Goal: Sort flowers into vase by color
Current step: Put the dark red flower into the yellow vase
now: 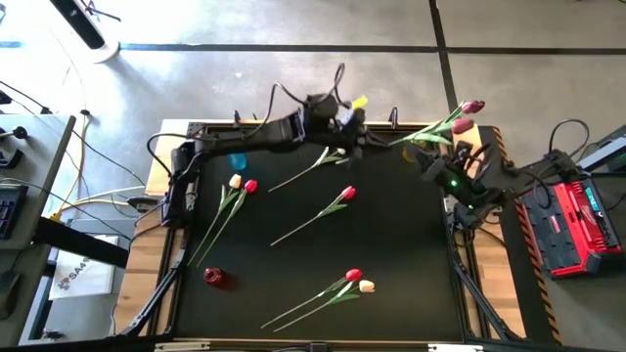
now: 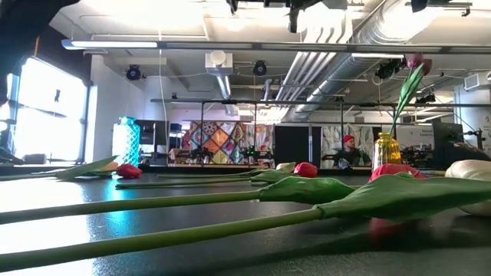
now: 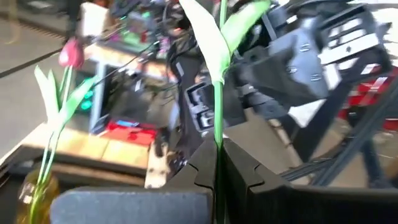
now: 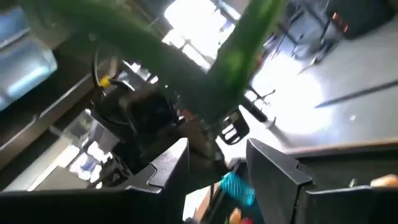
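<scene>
Right now I have the left gripper point(image 3: 217, 165) up at the far edge of the tabletop point(image 1: 391, 284), its jaws together on the thin green stem of one tulip point(image 1: 333, 156), which the left wrist view shows running straight up between the fingers with a pale leaf above. From overhead that tulip reaches right toward the yellow vase, and I can make out its pink head. The right gripper point(image 4: 217, 165) sits at the far right corner, jaws apart with nothing clamped, though a blurred green stem or leaf crosses just above them in its wrist view. Beside it stands the yellow vase point(image 2: 387, 148) with a pink tulip point(image 1: 470, 108) already in it, leaning out past the tabletop's edge. Still lying loose on the mat are a yellow and red pair point(image 1: 243, 184) on the left, a single red point(image 1: 348, 194) in the middle, and a red and cream pair point(image 1: 359, 282) near the front, with a small red glass vase at front left. I judge this to be the carry step: one flower lifted, most of the sort still undone. Next I would need the stem end brought over the matching vase mouth and lowered upright, keeping clear of the right arm, which is close by.
</scene>
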`<move>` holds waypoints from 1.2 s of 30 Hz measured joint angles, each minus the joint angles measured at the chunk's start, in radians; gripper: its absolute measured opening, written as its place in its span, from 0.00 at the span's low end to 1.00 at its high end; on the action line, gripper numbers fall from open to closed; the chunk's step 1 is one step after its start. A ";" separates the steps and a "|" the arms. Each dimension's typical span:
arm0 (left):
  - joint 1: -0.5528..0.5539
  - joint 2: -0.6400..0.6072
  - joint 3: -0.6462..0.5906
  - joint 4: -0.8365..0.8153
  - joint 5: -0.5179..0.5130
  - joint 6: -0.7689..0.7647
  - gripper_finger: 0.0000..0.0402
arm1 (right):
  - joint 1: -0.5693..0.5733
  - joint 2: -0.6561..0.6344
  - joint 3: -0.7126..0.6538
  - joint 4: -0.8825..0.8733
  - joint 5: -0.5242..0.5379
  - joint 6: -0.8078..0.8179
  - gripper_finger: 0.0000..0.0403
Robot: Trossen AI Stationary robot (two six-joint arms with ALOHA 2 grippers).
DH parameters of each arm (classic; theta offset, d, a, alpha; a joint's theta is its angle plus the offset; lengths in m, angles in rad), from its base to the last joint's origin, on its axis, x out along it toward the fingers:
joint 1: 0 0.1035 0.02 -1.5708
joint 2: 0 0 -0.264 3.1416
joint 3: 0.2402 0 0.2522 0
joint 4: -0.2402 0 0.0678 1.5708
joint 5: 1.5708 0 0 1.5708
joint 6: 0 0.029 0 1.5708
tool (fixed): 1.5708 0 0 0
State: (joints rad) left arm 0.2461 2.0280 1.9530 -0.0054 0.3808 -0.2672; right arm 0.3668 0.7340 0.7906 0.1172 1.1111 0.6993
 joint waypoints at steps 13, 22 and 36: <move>0.115 0.006 0.000 0.024 0.279 0.034 0.00 | -0.172 0.108 0.000 0.201 -0.149 -0.184 0.37; 0.114 0.006 0.000 0.011 0.289 0.060 0.00 | -0.250 0.148 0.000 0.292 -0.153 -0.215 0.31; 0.099 0.009 -0.041 -0.165 0.185 0.164 0.19 | -0.297 0.139 -0.001 0.180 -0.117 -0.290 0.01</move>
State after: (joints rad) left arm 0.3446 2.0373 1.9124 -0.1699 0.5656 -0.1030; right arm 0.0698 0.8730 0.7895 0.2971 0.9936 0.4096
